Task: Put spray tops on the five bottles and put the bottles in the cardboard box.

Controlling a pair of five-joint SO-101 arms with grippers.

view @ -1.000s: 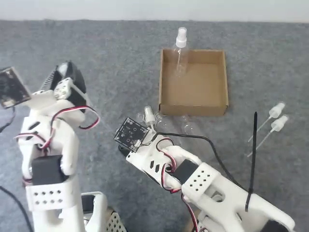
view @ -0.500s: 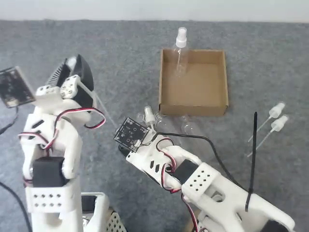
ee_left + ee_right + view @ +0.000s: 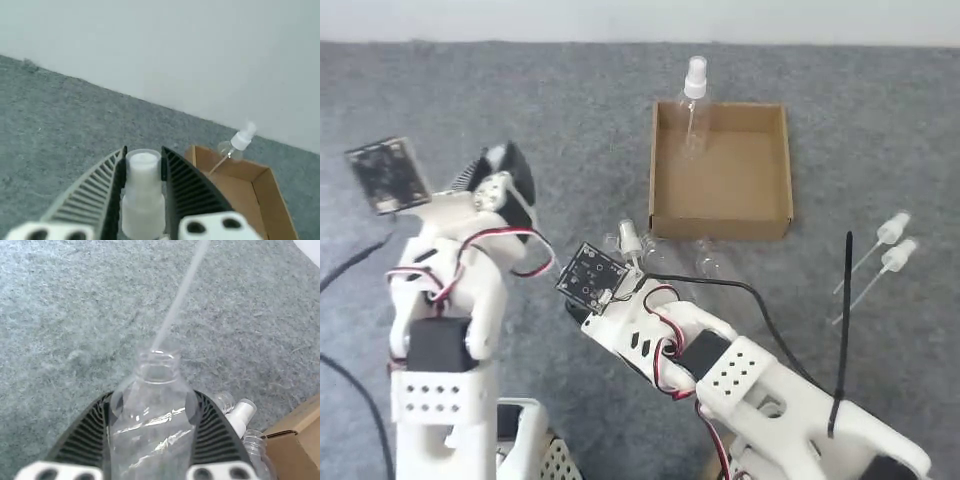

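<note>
My left gripper (image 3: 143, 167) is shut on a white spray top (image 3: 143, 192); in the high view this gripper (image 3: 502, 178) is raised at the left of the table. My right gripper (image 3: 152, 407) is shut on a clear open bottle (image 3: 150, 415). The spray top's thin tube (image 3: 176, 307) slants down with its tip at the bottle's mouth. The cardboard box (image 3: 768, 215) lies at the back, with one capped bottle (image 3: 692, 105) leaning on its far wall. Two loose spray tops (image 3: 892, 245) lie at the right.
Clear uncapped bottles (image 3: 705, 262) and one loose spray top lie on the grey carpet just in front of the box, beside my right arm (image 3: 660, 335). A black cable (image 3: 845, 320) runs over that arm. Open carpet stretches at the left and back.
My left arm has swung right and nearer to the right arm, carrying the spray top with it. The right arm and its bottle have stayed still.
</note>
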